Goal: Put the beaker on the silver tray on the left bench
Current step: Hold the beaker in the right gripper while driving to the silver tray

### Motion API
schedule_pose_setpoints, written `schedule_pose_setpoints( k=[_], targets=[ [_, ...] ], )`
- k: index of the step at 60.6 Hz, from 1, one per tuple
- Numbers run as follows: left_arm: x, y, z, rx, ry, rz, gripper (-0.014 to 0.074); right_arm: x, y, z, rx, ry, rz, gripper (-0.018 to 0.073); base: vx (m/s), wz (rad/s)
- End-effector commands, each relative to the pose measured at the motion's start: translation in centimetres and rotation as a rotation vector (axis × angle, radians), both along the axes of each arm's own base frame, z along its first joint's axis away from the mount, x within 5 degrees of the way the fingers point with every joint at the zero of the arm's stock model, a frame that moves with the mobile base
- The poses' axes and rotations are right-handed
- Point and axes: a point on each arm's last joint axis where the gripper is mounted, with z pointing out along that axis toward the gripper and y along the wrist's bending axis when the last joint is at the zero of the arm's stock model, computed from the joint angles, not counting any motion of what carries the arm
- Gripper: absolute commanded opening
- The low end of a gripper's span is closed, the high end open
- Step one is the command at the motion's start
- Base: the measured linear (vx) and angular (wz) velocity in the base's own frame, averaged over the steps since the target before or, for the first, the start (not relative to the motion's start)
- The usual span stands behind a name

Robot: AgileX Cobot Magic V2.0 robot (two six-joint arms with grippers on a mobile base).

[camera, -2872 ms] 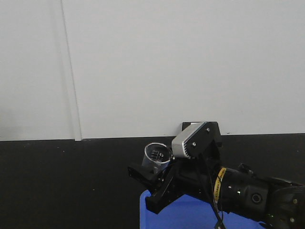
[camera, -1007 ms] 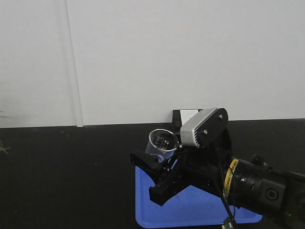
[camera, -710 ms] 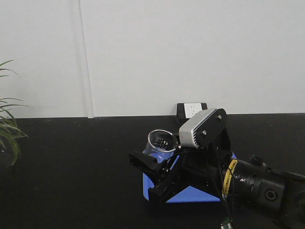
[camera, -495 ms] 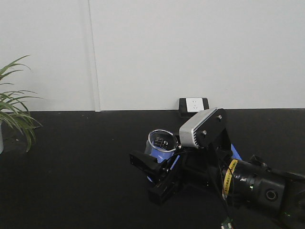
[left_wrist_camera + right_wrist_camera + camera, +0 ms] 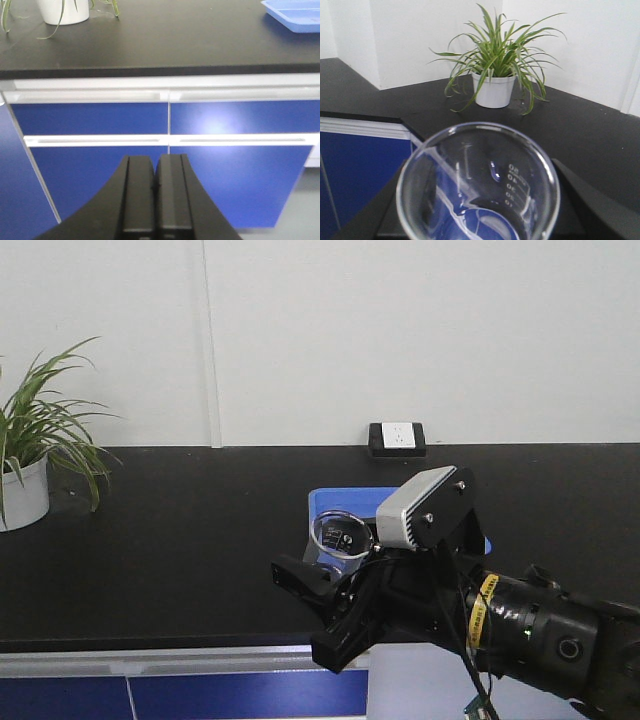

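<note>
Near the bench (image 5: 180,540), right pincer (image 5: 320,612) clamping beaker (image 5: 340,538), base hidden, left pincer (image 5: 155,200) closed, empty.

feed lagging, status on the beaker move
Left tool shut, empty. Right tool shut on beaker, in the air. Silver tray not in view. Blue tray on bench beyond it.

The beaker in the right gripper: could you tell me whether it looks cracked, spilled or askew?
The beaker in the right gripper is held tilted, its mouth tipped toward the front camera. It looks empty and intact; nothing spilled on the black bench.
</note>
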Motion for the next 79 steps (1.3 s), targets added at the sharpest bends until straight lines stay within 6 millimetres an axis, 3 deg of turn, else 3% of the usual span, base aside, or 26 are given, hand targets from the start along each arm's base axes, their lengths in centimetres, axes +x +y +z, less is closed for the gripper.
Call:
schedule_pose_setpoints(
  k=[1,42,79],
  targets=[
    [0.17,0.02,0.11,-0.004,-0.068,0.003,0.0001,-0.67,-0.13,2.66,0.082,-0.068,0.026,0.0044,-0.36,-0.03],
    [0.17,0.02,0.11,-0.004,-0.068,0.003,0.0001,-0.67,-0.13,2.66,0.082,-0.068,0.026,0.0044,-0.29,0.09],
    [0.17,0.02,0.11,-0.004,-0.068,0.003,0.0001,-0.67,-0.12,2.66,0.082,-0.068,0.026,0.0044,-0.08,0.6]
  ],
)
